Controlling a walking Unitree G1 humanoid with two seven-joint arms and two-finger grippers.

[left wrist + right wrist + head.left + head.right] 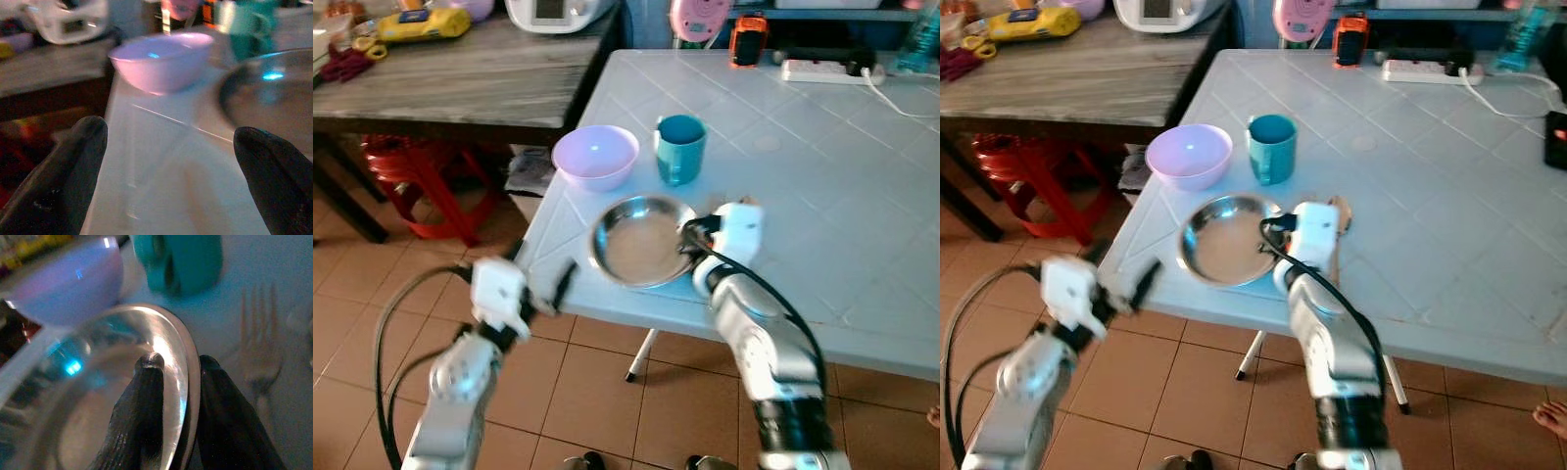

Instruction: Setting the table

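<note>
Right hand (178, 382) pinches the plate (641, 240) rim at 3 o'clock on the counter (822, 176); left hand (168, 171) hovers spread at the counter's corner, bowl (595, 155) at 12.

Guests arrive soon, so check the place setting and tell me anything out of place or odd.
Nothing is spilled or broken. The steel plate sits close to the table edge, its rim pinched by the right gripper. The pink bowl and the teal mug stand upright behind it. A fork lies beside the plate.
</note>
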